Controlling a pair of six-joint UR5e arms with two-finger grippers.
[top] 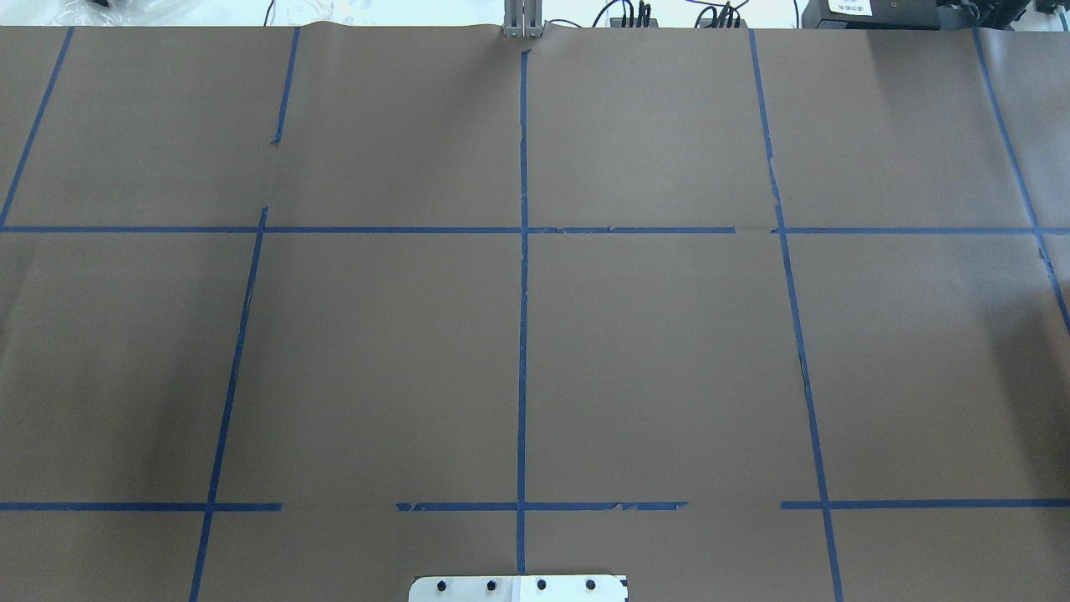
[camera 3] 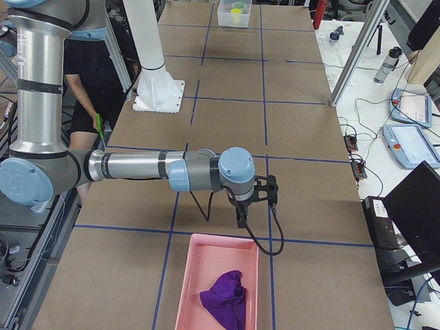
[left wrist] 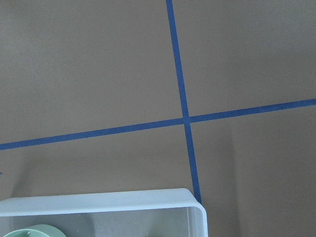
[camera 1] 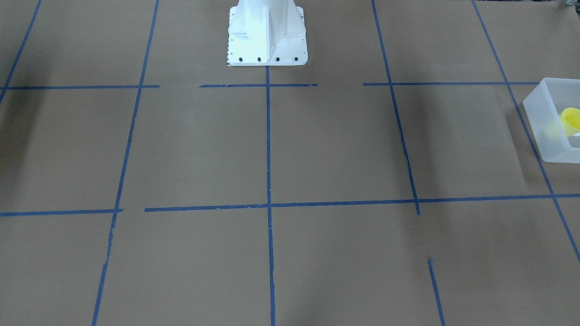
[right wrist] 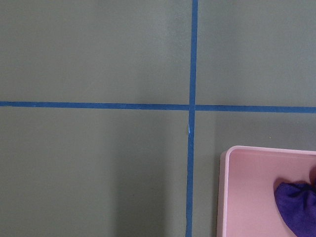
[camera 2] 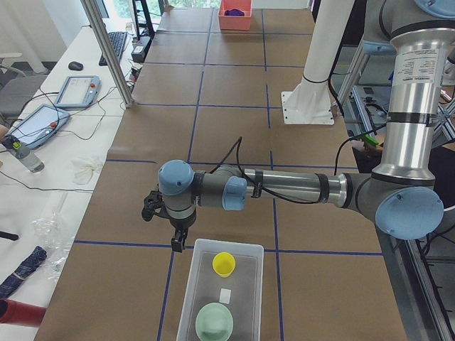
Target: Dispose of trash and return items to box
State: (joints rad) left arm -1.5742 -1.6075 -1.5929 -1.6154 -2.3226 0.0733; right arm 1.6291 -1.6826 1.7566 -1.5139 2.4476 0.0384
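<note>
The box (camera 1: 540,126) runs off the front view's right edge, the bowl (left wrist: 32,231) off the left wrist view's bottom

A robotics lab: brown-paper table (top: 376,351) gridded with blue tape (top: 522,334), industrial arms (camera 2: 284,188), teach pendants (camera 2: 75,90) alongside.

The brown paper table (top: 376,351) carries a grid of blue tape lines (top: 523,334). The frosted-white bin (camera 2: 187,295) shows a yellow cup (camera 2: 224,263) and a mint-green bowl (camera 2: 214,322). The pink tray (camera 3: 189,275) shows a purple cloth (camera 3: 225,294).

overhead and front views face across the shared base (camera 1: 267,40), end views along the table (camera 2: 234,92), wrist cameras close, seemingly straight down, left beside the box (left wrist: 98,202)
</note>
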